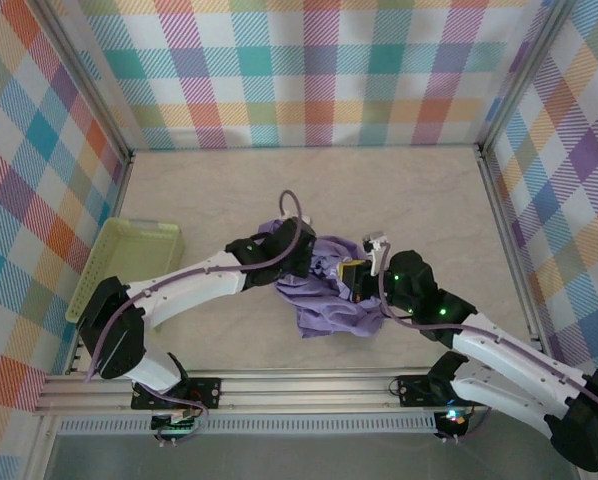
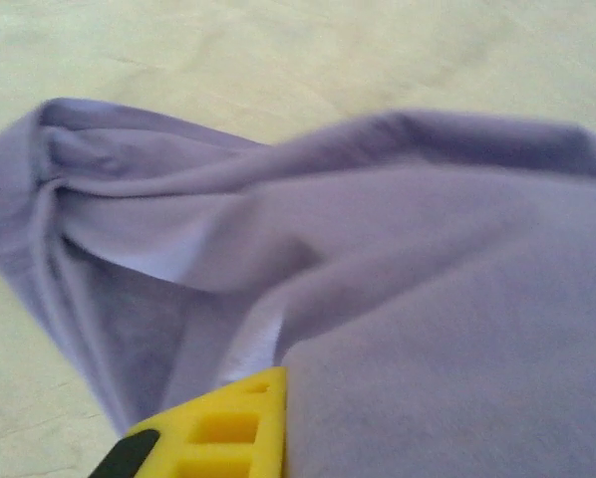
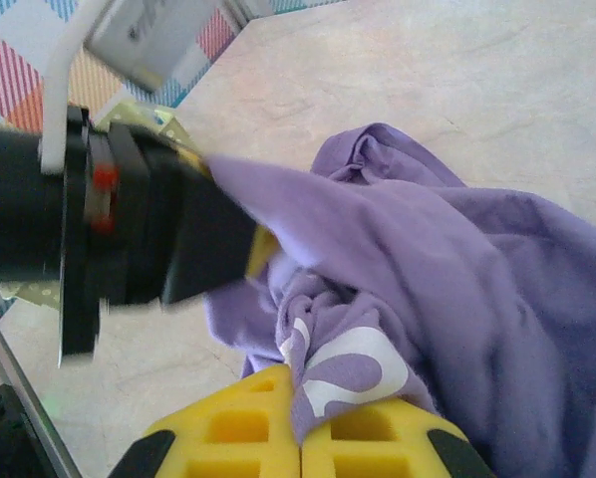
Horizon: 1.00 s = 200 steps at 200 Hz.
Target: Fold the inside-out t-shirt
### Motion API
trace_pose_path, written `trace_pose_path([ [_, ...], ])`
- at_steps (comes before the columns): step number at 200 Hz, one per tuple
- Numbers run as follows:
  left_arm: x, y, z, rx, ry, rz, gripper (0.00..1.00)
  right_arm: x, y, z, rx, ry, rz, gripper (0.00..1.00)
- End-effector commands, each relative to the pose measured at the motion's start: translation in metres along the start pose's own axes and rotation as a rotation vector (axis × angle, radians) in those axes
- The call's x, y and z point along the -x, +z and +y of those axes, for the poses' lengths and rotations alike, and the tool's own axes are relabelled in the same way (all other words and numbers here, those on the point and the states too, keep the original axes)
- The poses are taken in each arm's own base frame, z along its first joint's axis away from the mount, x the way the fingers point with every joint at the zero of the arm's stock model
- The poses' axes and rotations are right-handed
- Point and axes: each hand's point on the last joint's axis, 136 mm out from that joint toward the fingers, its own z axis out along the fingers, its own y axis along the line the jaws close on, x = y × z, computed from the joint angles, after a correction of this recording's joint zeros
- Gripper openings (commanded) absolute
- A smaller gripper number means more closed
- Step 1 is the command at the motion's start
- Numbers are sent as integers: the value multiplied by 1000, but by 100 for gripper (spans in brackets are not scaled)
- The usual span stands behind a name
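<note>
**Lavender t-shirt [image 1: 329,300] held bunched between left hand [image 1: 297,248] and right hand [image 1: 357,275]**

The t-shirt is seen crumpled in a wrinkled heap near the middle of the beige surface [image 1: 209,190], slightly towards the near edge. It is not spread flat. Part of the cloth is lifted off the surface and drawn between the two hands, which sit close together over the heap, the left at its far-left side and the right at its right side.

The left hand is closed on the fabric. In the right wrist view a taut fold of cloth is seen running straight out from its dark tip. In the left wrist view one yellow finger [image 2: 228,428] is visible at the bottom edge, with cloth draped over and beside it. The other finger is covered by the fabric. An open fold or hem of the garment is seen hanging to the left in that view, with the surface beneath it.

The right hand is also closed. Its two yellow fingers [image 3: 378,448] are pressed together, and a bunch of cloth is pinched where they meet. A white curved marking [image 3: 353,363] is seen on the fabric just above them.

A pale green basket [image 1: 129,265] is seen at the left edge of the surface, well apart from the garment.
</note>
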Motion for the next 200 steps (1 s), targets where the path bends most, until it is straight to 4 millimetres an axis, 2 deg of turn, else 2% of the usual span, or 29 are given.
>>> trace_pose_path([
  [1,30,-14,32,25,-158,-68,3,-9,-9,-16,-73,-5,-3,0],
  [26,30,-5,73,44,-299,-10,2,-24,-17,-39,-166,40,1,0],
  [38,25,7,78,42,-311,61,0,-38,-16,-50,-208,66,33,0],
  [58,16,22,65,0,-261,149,0,-56,-10,-57,-228,93,91,0],
  [69,13,26,56,-39,-254,162,0,-60,-9,-59,-237,92,118,4],
  [88,11,26,44,-90,-240,160,0,-52,-10,-61,-272,55,123,33],
  [104,9,26,38,-104,-228,166,0,-39,-9,-55,-273,2,131,52],
  [113,9,26,34,-114,-222,168,0,-33,-7,-51,-267,-25,145,59],
  [135,8,24,28,-134,-217,166,0,-26,5,-43,-256,-69,203,66],
  [180,12,13,23,-152,-212,149,0,-30,37,-46,-296,-108,323,72],
  [200,15,9,23,-150,-214,137,0,-28,44,-47,-311,-124,356,76],
])
